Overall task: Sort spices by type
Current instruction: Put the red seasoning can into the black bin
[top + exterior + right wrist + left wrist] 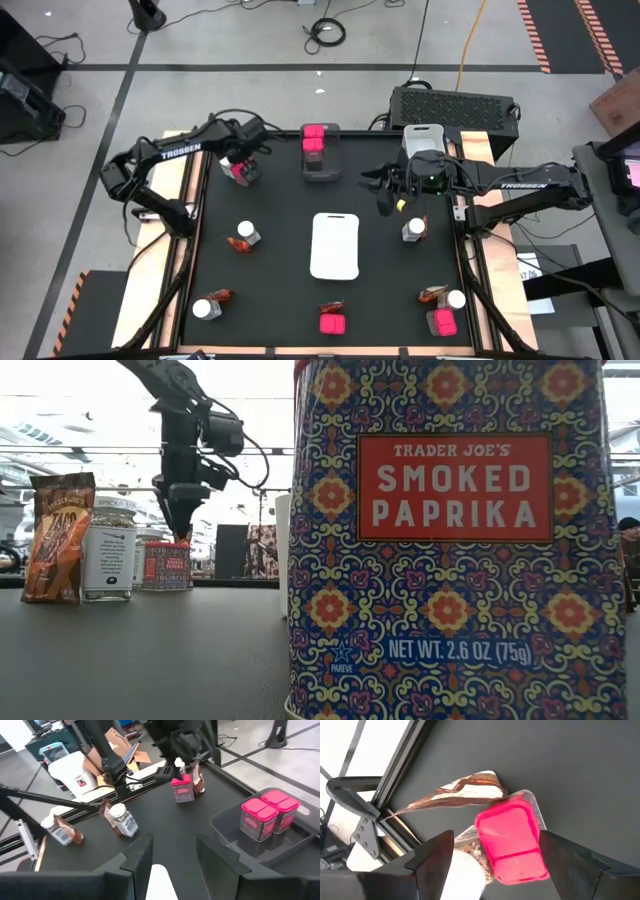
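Black table: pink box (512, 842) btwn open left pincer (495, 865) fingers.

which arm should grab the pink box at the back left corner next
Left. Its pincer hangs open right over that pink box, while the right pincer waits across the table, beyond the gray bin.

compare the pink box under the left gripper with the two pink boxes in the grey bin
The pink box under the left gripper stands on the bare black table beside a jar and a packet; the two pink boxes sit inside the grey bin. It stands between open fingers; they stand paired, with no gripper near. All share pink lids.
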